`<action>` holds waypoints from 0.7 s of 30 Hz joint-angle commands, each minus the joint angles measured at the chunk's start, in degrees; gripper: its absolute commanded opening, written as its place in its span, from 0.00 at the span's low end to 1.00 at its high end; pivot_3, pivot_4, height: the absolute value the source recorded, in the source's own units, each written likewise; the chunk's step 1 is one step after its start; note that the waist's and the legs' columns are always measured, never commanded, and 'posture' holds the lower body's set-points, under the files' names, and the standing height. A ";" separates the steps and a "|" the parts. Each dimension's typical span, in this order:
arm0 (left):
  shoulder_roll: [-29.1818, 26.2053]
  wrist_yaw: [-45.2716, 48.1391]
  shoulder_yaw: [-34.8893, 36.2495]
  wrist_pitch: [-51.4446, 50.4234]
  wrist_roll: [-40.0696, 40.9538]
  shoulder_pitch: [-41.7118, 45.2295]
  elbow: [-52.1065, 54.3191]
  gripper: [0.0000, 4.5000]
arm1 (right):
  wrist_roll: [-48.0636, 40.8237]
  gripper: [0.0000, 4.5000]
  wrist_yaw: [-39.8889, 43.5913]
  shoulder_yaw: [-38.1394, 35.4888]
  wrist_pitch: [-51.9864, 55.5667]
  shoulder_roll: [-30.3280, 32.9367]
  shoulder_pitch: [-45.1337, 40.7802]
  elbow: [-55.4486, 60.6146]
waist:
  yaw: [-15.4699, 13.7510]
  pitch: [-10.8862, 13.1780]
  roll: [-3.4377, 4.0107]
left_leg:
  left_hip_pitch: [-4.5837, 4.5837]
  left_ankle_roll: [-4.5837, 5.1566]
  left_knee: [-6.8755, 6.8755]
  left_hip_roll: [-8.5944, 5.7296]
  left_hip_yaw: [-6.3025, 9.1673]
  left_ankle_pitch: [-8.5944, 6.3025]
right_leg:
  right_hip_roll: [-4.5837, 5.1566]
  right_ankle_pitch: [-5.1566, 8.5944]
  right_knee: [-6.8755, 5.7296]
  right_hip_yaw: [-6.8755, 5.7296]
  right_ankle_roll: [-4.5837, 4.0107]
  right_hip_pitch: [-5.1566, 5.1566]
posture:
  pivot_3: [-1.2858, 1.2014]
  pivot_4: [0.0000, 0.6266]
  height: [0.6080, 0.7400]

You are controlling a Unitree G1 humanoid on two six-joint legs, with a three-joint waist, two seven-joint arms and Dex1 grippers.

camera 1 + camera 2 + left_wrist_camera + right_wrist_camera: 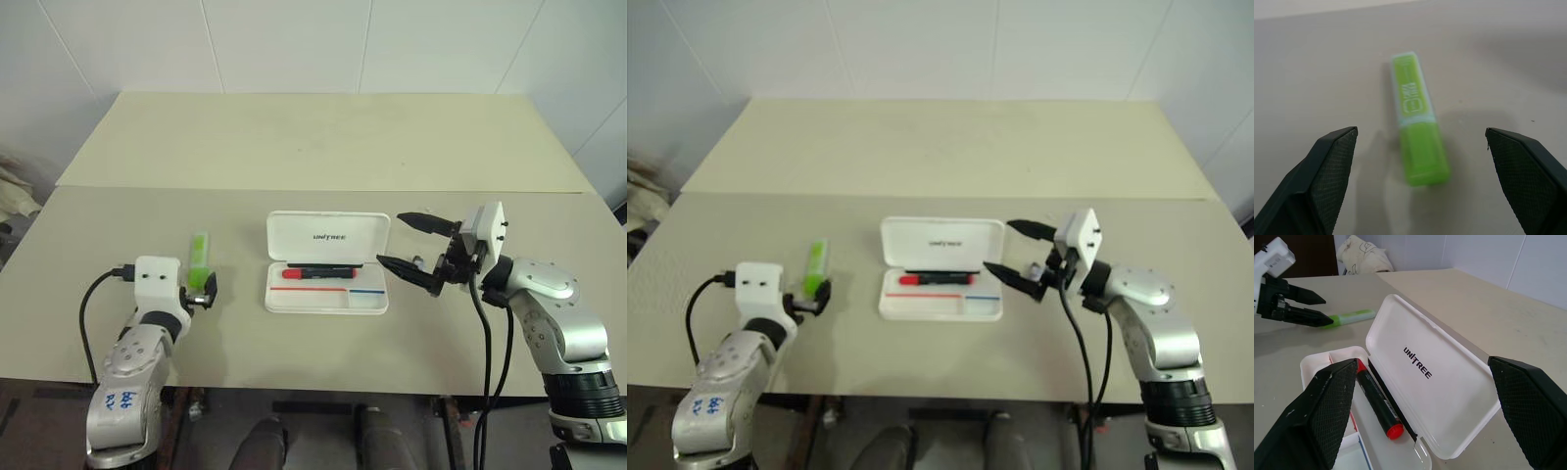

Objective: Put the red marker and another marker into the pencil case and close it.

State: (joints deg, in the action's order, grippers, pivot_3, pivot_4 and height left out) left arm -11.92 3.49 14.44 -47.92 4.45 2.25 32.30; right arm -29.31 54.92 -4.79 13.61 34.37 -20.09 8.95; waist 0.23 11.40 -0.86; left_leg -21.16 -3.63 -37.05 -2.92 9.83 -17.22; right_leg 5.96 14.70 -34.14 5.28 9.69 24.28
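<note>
The white pencil case [294, 299] lies open at the table's centre, its lid [1435, 377] raised at an angle. The red marker [318, 273] rests inside the tray along the hinge side. Another marker, a light green highlighter [200, 257], lies on the table to the left of the case. My left gripper [199, 291] is open just short of the highlighter's near end, with the highlighter [1415, 122] ahead between its fingers, untouched. My right gripper [392, 238] hovers open beside the case's right end, holding nothing.
A second beige table [323, 137] adjoins the far edge, with white tiled wall behind. A pale bundle of cloth [15, 191] sits off the table's left side. Black cables hang from both wrists near the front edge.
</note>
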 commanded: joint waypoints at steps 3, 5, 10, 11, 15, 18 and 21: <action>2.13 -1.24 1.10 -1.17 1.25 2.25 -2.73 1.00 | -0.59 1.00 -0.60 -1.39 0.17 0.60 -0.07 3.28 | -0.15 0.00 0.00 | -0.01 0.00 0.01 0.01 0.00 0.00 | -0.01 0.00 0.01 0.00 0.00 0.00 | 0.52 0.24 1.00; 1.92 -1.02 1.23 -1.21 1.43 2.31 -3.38 1.00 | -0.70 1.00 -0.74 -1.53 0.43 0.70 0.06 3.58 | -0.13 0.00 0.00 | -0.01 0.00 0.02 0.01 -0.01 0.00 | -0.01 0.00 0.04 0.00 0.00 0.01 | 0.52 0.24 1.00; 1.15 -1.44 2.32 -3.18 1.65 3.03 -5.39 1.00 | -0.87 1.00 -1.25 -1.90 0.97 0.77 0.40 4.20 | -0.15 0.00 0.00 | 0.00 -0.01 0.00 0.02 -0.01 0.00 | -0.02 -0.02 0.03 0.00 -0.01 0.00 | 0.52 0.24 1.00; 1.14 -1.41 2.59 -3.59 1.91 3.27 -5.69 1.00 | -0.86 1.00 -1.41 -1.96 1.09 0.72 0.50 4.35 | -0.15 0.00 0.00 | 0.00 -0.01 0.00 0.02 -0.01 0.00 | -0.02 -0.04 0.03 0.00 -0.01 0.00 | 0.52 0.24 1.00; -0.54 -0.71 2.66 -4.17 2.10 4.84 -7.31 1.00 | -0.74 1.00 -2.22 -1.77 1.37 0.25 0.95 5.15 | -0.11 0.00 0.00 | 0.03 -0.04 -0.02 0.04 -0.01 0.05 | -0.06 -0.14 0.03 0.00 -0.03 -0.02 | 0.52 0.24 1.00; -1.38 -0.67 2.71 -4.66 2.11 5.41 -8.01 0.96 | -0.83 1.00 -2.67 -1.68 1.46 0.17 0.88 5.33 | -0.01 0.00 0.00 | 0.04 -0.11 -0.04 0.15 -0.05 0.10 | -0.19 -0.26 0.07 0.02 -0.07 -0.04 | 0.52 0.24 1.00; -1.57 -1.07 3.25 -5.39 2.15 5.74 -8.53 0.80 | -0.82 1.00 -2.87 -1.62 1.45 0.18 0.81 5.33 | 0.07 0.00 0.00 | 0.09 -0.20 -0.03 0.33 -0.08 0.15 | -0.42 -0.36 0.13 0.03 -0.15 -0.06 | 0.52 0.24 1.00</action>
State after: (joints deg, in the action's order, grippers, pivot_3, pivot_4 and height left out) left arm -12.44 3.44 15.76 -52.29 7.11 8.43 24.70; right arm -29.40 52.47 -5.02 15.21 34.41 -19.13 12.10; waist 0.30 11.40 -0.86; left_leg -21.05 -3.85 -37.08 -2.53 9.73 -17.05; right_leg 5.48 14.31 -34.01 5.32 9.51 24.22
